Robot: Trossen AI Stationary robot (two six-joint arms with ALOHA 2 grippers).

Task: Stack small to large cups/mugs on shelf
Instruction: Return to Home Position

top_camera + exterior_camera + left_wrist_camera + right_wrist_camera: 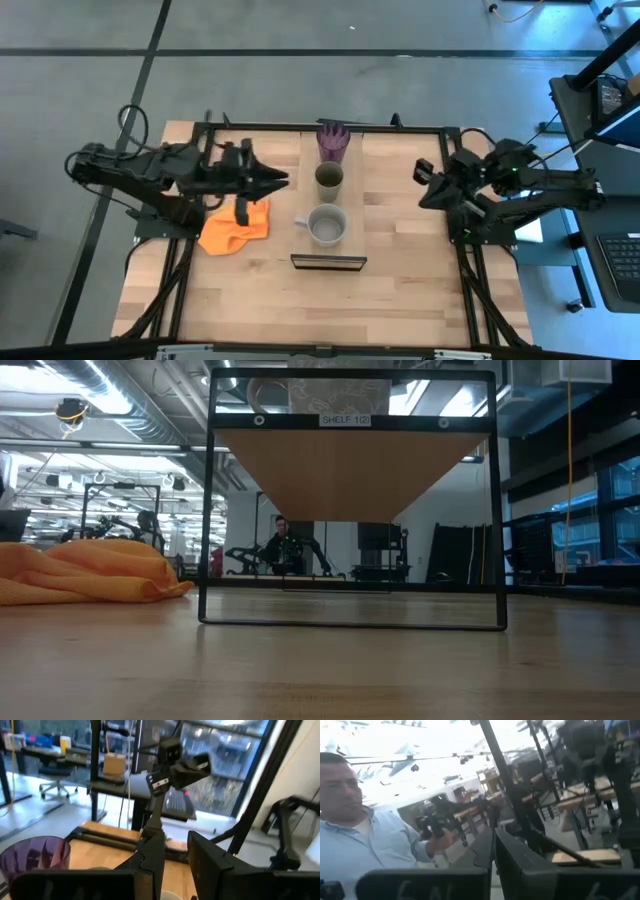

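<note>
While hovering left of the shelf point(352, 200): left gripper point(283, 180), parted a sliver, empty. Right of shelf: right gripper point(420, 186), pinched closed, empty. Along shelf, far to near: purple tumbler point(333, 142), olive cup point(329, 179), grey mug point(327, 226).

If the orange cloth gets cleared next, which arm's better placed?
Probably left. The left gripper hangs close by the orange cloth, on the same side of the shelf. The right gripper is across the shelf, with the cups standing between.
</note>
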